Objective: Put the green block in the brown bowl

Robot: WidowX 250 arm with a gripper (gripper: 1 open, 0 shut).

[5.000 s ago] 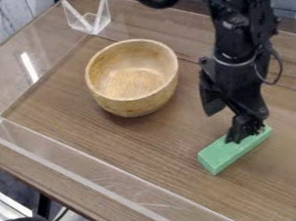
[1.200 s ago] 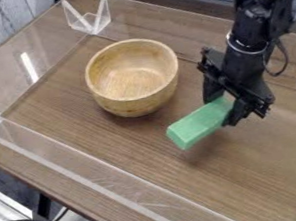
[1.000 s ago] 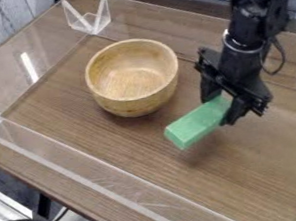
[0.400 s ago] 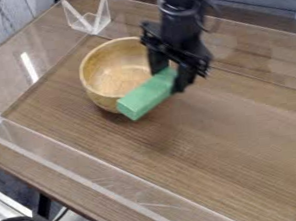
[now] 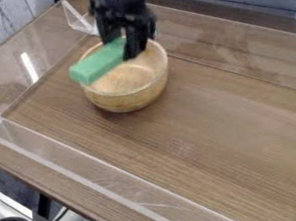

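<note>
The green block (image 5: 99, 61) now hangs over the left rim of the brown bowl (image 5: 128, 83), carried up and across from the bare table (image 5: 220, 124) where it was earlier. It is a bright, flat-faced bar, tilted, its upper end clamped in the black gripper (image 5: 129, 42).

1 camera only — set high beyond the table (image 5: 233, 123) corner, angled down across it at mid-range.
</note>
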